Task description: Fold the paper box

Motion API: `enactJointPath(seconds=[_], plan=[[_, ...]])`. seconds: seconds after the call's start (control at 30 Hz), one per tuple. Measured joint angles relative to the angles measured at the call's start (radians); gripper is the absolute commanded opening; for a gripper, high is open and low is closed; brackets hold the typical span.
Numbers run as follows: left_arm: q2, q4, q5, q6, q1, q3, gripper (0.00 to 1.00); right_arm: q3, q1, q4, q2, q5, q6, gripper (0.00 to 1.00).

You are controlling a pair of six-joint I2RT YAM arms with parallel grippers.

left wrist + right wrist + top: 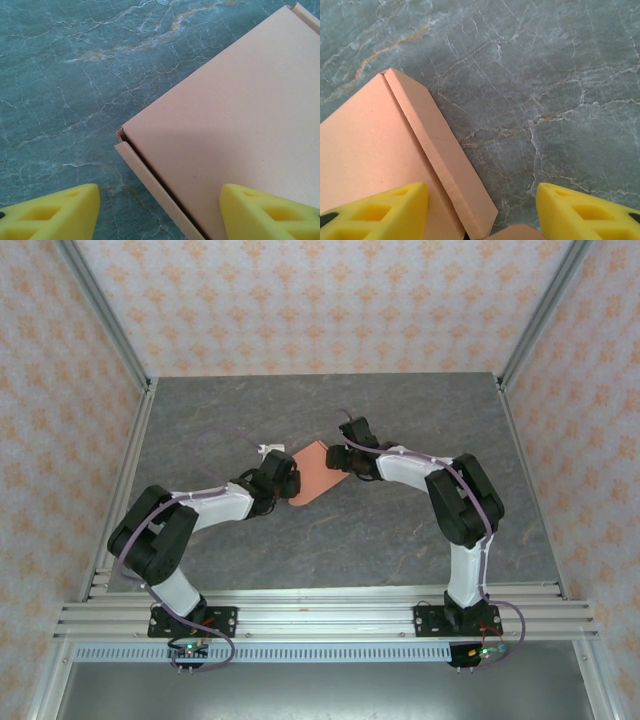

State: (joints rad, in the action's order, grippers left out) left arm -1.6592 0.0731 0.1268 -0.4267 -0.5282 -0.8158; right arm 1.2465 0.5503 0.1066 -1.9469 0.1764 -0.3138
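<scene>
The grey marbled counter (400,530) carried one thing, the paper box (315,472), lying flat near the middle and turned cornerwise to me. I judged it sat there so both arms could reach it from opposite sides. Each arm was bent at the elbow and leaned inward, wrists tipped down toward the card.

My left gripper (160,212) was at the box's near-left edge with its fingers wide apart, one over the lid and one over bare counter, straddling the side wall. My right gripper (482,210) was at the far-right edge, also spread and holding nothing, one finger over the card and one over the counter.

Between the right fingers a long flap (445,165) with slanted ends lay out along the edge. It looked untucked, so the folding seemed nearly done but unfinished.
</scene>
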Motion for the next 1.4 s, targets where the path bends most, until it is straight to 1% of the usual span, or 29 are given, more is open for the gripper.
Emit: enactJointPath(seconds=[0.17,0.27,0.5,0.57,0.7,0.8,0.97,1.2,1.23,1.33,1.4], plan=[[-0.011,0.044,-0.001,-0.003,0.000,0.007,0.64,-0.015,-0.011,-0.036,-0.003,0.003,0.003,0.55],[-0.010,0.044,0.000,-0.002,0.000,0.006,0.67,-0.015,-0.017,-0.048,-0.006,0.008,0.016,0.54],[0.007,-0.043,-0.007,0.027,0.002,-0.040,0.73,-0.016,-0.032,-0.064,-0.010,0.056,0.066,0.55],[0.014,-0.072,-0.026,0.051,0.012,-0.066,0.82,-0.015,-0.037,-0.064,-0.011,0.069,0.081,0.55],[0.007,-0.131,-0.107,0.098,0.072,-0.164,0.82,-0.003,-0.048,-0.062,-0.018,0.089,0.107,0.55],[-0.037,-0.163,-0.171,0.139,0.120,-0.262,0.83,-0.001,-0.054,-0.061,-0.020,0.103,0.117,0.55],[-0.153,-0.240,-0.287,0.194,0.173,-0.395,0.82,0.019,-0.059,-0.041,-0.027,0.116,0.129,0.55],[-0.297,-0.355,-0.442,0.246,0.215,-0.511,0.78,0.039,-0.061,-0.015,-0.033,0.120,0.138,0.56],[-0.314,-0.367,-0.458,0.250,0.217,-0.524,0.77,0.044,-0.061,-0.008,-0.035,0.120,0.140,0.56],[-0.337,-0.389,-0.501,0.265,0.223,-0.559,0.68,0.056,-0.066,0.008,-0.039,0.120,0.147,0.59],[-0.346,-0.394,-0.529,0.271,0.223,-0.571,0.64,0.064,-0.070,0.024,-0.039,0.119,0.155,0.63]])
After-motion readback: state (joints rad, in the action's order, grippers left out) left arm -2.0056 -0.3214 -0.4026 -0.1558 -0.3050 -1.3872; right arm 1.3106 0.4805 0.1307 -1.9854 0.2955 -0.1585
